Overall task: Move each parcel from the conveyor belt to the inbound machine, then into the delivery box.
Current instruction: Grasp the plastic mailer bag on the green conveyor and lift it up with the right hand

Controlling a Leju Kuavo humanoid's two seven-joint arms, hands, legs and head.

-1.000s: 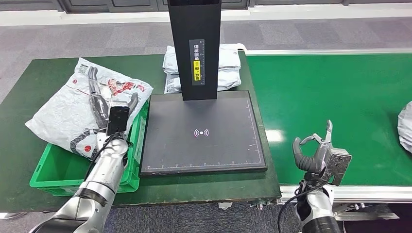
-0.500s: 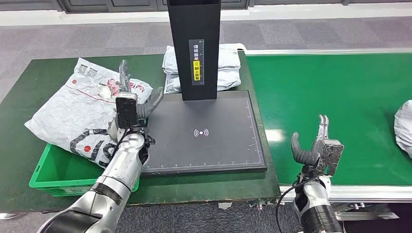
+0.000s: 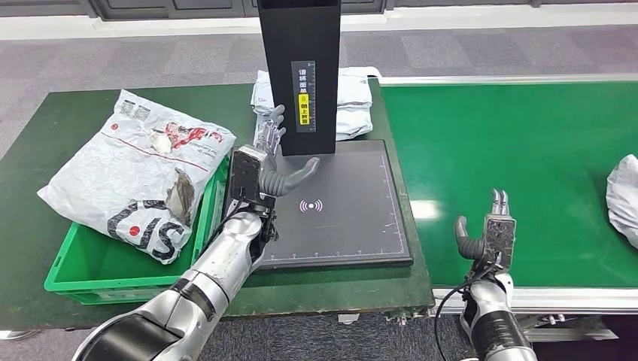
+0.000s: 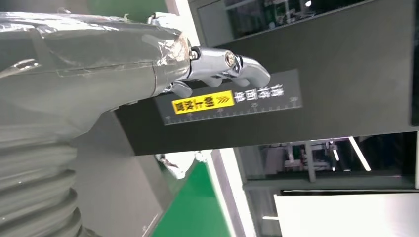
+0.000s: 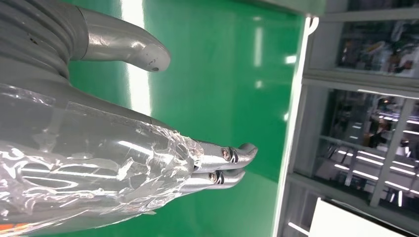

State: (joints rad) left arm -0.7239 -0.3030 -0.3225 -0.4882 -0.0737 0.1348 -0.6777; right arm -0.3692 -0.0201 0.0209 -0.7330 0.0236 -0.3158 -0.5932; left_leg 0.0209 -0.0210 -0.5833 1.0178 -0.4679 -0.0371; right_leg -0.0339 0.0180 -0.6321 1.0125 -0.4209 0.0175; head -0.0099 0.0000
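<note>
- Parcel-sorting station, logistics kind of place.
- Green conveyor belt [image 3: 519, 158] beside a green-topped table [image 3: 45, 135].
- Black scanning platform [image 3: 316, 207] with upright post (yellow label on it).
- Plastic mail bag [image 3: 135, 173] over a green crate [image 3: 90, 263].

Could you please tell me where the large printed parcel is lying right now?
In the head view, the large printed parcel lies at the left, draped over the green crate, beside the scanner platform and apart from the left hand.

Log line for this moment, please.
left hand: empty, over scanner plate | right hand: empty | parcel: on green box
</note>
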